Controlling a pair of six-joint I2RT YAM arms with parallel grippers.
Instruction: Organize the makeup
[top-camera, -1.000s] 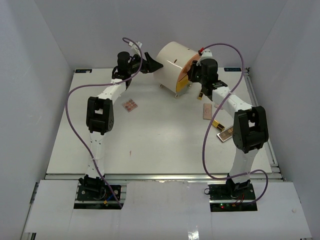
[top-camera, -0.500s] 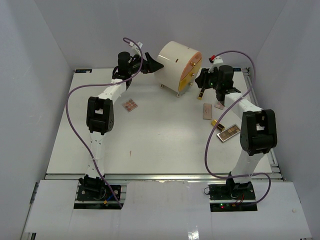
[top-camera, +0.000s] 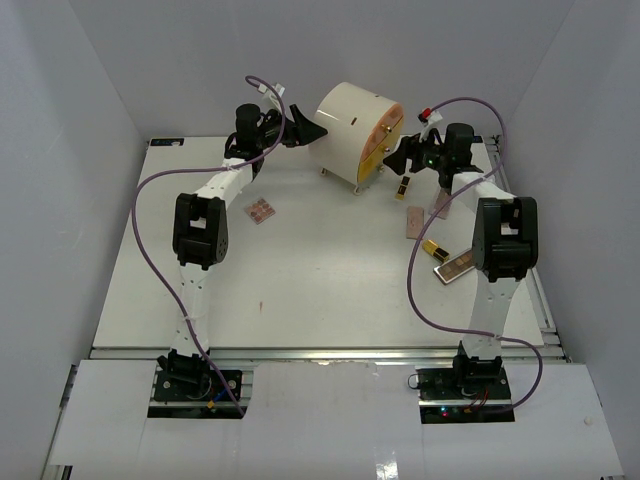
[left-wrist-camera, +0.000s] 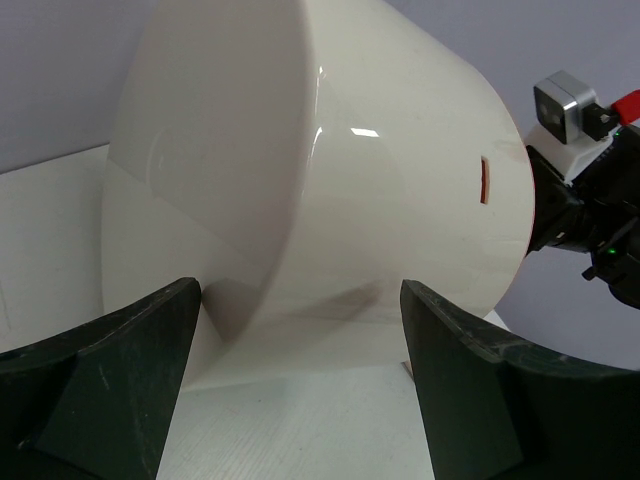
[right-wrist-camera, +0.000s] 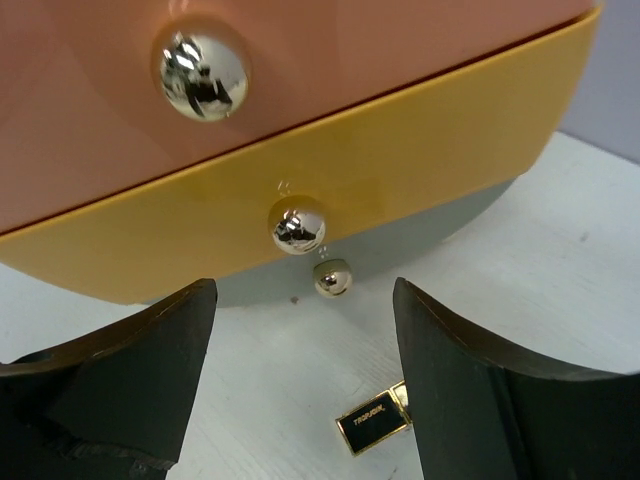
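Gold knobs (right-wrist-camera: 297, 225), lipstick tube (right-wrist-camera: 373, 432): right-wrist detail

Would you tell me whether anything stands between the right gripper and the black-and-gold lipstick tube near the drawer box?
Nothing visible does: the lipstick tube lies on the table beneath the right gripper, fingers open, short of the drawer box.
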